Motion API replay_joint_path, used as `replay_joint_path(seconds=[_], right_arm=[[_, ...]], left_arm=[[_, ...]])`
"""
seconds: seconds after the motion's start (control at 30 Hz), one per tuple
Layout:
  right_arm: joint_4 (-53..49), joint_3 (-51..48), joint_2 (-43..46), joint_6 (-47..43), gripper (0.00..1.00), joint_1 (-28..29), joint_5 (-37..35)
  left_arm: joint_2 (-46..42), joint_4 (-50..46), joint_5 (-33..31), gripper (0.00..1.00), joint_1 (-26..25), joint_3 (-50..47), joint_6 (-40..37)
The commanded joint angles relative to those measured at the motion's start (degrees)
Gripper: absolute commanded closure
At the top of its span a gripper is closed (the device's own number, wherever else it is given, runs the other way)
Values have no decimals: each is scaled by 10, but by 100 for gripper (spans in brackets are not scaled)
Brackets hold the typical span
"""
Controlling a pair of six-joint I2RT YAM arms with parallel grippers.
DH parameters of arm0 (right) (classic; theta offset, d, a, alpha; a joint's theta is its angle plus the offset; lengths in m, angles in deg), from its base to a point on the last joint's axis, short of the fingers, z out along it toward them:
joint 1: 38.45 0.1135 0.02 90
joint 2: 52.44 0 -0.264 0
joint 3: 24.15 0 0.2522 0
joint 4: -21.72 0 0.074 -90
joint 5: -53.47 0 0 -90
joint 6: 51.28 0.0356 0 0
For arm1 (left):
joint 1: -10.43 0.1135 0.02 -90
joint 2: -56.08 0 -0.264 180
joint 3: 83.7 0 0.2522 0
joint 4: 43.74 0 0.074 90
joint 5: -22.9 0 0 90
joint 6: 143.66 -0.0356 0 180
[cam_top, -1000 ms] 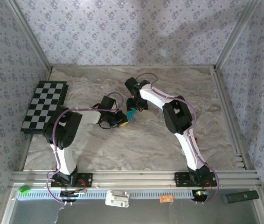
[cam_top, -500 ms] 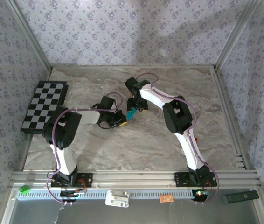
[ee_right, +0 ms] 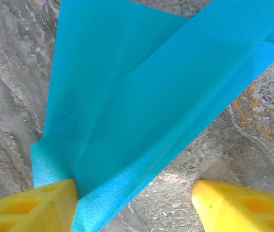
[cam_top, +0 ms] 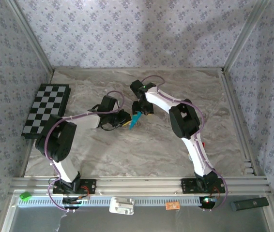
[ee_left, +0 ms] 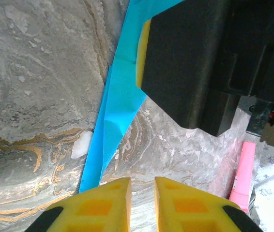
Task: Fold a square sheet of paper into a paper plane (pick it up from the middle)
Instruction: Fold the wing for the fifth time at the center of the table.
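Note:
The teal-blue square sheet of paper [cam_top: 135, 121] is folded into a narrow creased shape that stands up off the marble table between the two grippers. In the right wrist view the paper [ee_right: 146, 96] fans out and leans on the left finger [ee_right: 35, 208]. My right gripper [ee_right: 134, 193] is open wide, and bare table shows between the paper and the other finger [ee_right: 243, 203]. My left gripper [ee_left: 143, 186] points at the table just beside the paper's lower tip [ee_left: 113, 121]. Its jaws stand a narrow gap apart with nothing between them.
A black-and-white checkered board [cam_top: 47, 108] lies at the table's left edge. A pink stick [ee_left: 243, 169] lies to the right of the left gripper. The right gripper's black body [ee_left: 190, 63] hangs close over the paper. Metal frame posts and patterned walls enclose the table [cam_top: 127, 154].
The left arm has swung its elbow outward and its gripper has risen slightly. The paper now stands narrower under the right gripper, which stayed in place.

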Motion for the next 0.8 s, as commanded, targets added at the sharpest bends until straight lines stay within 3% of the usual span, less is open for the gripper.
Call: replay_joint_path(seconds=[0.0, 0.77], right_arm=[[-61, -35, -61, 18, 31, -17, -23], [-61, -37, -60, 23, 34, -21, -17]], left_arm=[[24, 27, 12, 81, -6, 18, 11], [86, 46, 31, 87, -11, 43, 7]])
